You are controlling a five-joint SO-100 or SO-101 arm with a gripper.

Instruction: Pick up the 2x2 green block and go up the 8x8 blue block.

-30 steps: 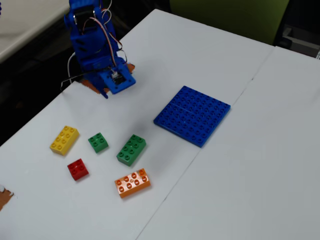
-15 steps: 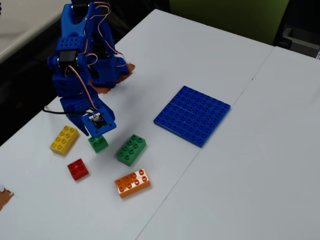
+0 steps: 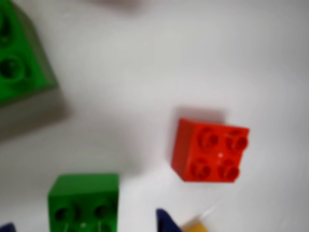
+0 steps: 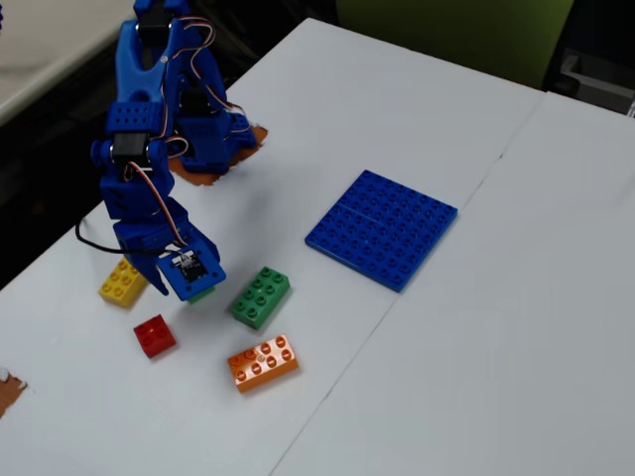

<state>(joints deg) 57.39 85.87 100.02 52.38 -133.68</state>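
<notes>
Wrist view
2x2 green block [image 3: 83, 202]: seen at the bottom edge, between two blue fingertips [image 3: 166, 221], not touched by them.
Gripper [image 3: 87, 227]: held apart around the block.
Red brick [image 3: 210, 151]: to the right, apart.

Fixed view
Gripper [image 4: 184, 283]: lowered over the 2x2 green block [image 4: 203, 294], which is mostly hidden.
8x8 blue block [image 4: 382, 228]: flat on the table [image 4: 476, 327], well apart to the right.
Long green brick [image 4: 261, 297]: just right of the gripper.

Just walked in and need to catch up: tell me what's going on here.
A blue robot arm has its gripper down over the 2x2 green block, which sits on the white table, not yet lifted. The fingers have not closed. The 8x8 blue block lies bare off to the right in the fixed view.
</notes>
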